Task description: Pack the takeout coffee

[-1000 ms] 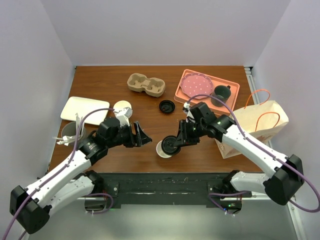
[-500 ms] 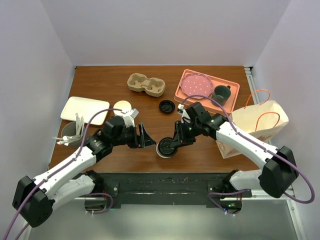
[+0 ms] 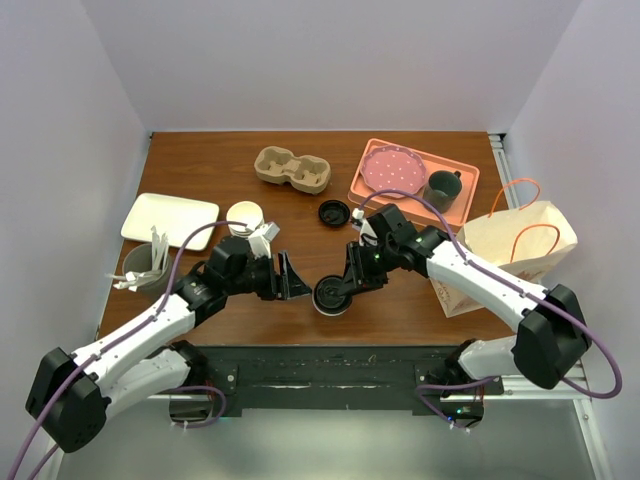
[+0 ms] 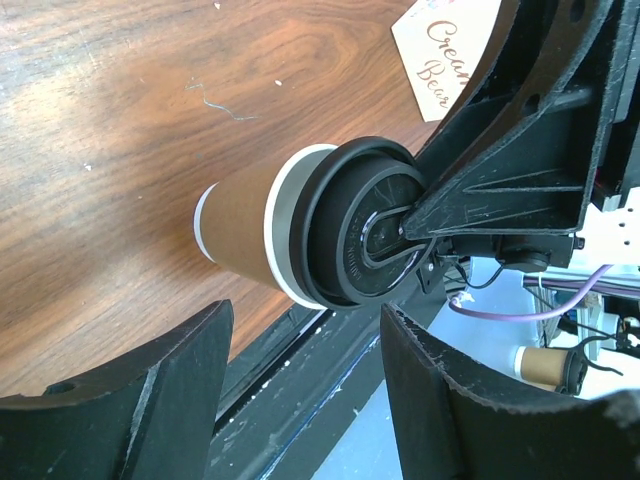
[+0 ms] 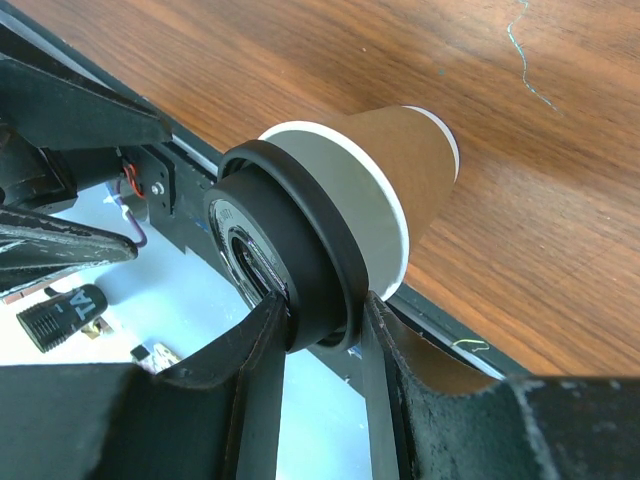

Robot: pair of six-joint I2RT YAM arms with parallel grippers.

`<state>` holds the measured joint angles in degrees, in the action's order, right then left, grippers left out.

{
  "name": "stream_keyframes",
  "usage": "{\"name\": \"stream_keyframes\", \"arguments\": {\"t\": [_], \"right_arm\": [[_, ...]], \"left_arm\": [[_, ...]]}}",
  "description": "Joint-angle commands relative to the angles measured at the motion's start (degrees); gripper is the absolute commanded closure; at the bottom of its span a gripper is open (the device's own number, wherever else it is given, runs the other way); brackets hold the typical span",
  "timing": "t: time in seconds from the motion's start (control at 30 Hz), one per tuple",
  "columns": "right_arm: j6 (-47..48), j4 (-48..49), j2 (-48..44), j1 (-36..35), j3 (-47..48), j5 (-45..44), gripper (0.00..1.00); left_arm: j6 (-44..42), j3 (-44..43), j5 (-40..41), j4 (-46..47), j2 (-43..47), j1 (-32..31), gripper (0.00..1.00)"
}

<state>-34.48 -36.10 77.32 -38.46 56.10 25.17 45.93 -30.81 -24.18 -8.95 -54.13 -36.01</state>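
The takeout coffee [image 3: 330, 297], a brown paper cup with a black lid, stands near the table's front edge. My right gripper [image 3: 347, 285] is shut on the lid's raised top; in the right wrist view its fingers [image 5: 262, 335] pinch the lid [image 5: 290, 250] above the cup's side [image 5: 405, 160]. My left gripper [image 3: 293, 276] is open just left of the cup, not touching it. In the left wrist view the cup [image 4: 240, 235] and lid [image 4: 360, 235] lie beyond my open left gripper [image 4: 305, 345].
A brown pulp carrier [image 3: 292, 170] sits at the back. A loose black lid [image 3: 334, 212], white cups [image 3: 245, 214], a white tray [image 3: 168, 219] and a grey utensil cup [image 3: 143, 265] are nearby. A paper bag [image 3: 515, 245] stands right, behind it an orange tray [image 3: 465, 180] with a mug [image 3: 441, 188].
The right gripper carried the black lid left, over the cup, covering its white opening. The left gripper moved a little right, toward the cup.
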Motion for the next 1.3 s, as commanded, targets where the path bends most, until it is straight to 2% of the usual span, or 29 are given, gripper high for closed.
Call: {"name": "stream_keyframes", "arguments": {"t": [0.0, 0.33, 0.8, 1.2, 1.27], "right_arm": [[0.0, 1.6, 0.5, 0.0, 1.1, 1.5, 0.76], [-0.1, 1.3, 1.3, 0.0, 0.4, 1.2, 0.72], [0.6, 0.0, 2.2, 0.0, 1.6, 0.4, 0.55], [0.9, -3.1, 1.2, 0.0, 4.3, -1.0, 0.5], [0.8, -4.2, 0.9, 0.0, 4.6, -1.4, 0.47]], "left_arm": [[0.2, 0.5, -1.4, 3.0, -0.5, 0.2, 0.35], [-0.2, 1.3, -1.4, 3.8, -2.6, 0.2, 0.37], [-0.7, 1.7, -1.6, 4.6, -4.8, 0.2, 0.39], [-0.8, 2.2, -2.1, 6.3, -6.1, 0.2, 0.4], [-0.8, 2.2, -2.4, 7.1, -6.9, 0.2, 0.4]]}}
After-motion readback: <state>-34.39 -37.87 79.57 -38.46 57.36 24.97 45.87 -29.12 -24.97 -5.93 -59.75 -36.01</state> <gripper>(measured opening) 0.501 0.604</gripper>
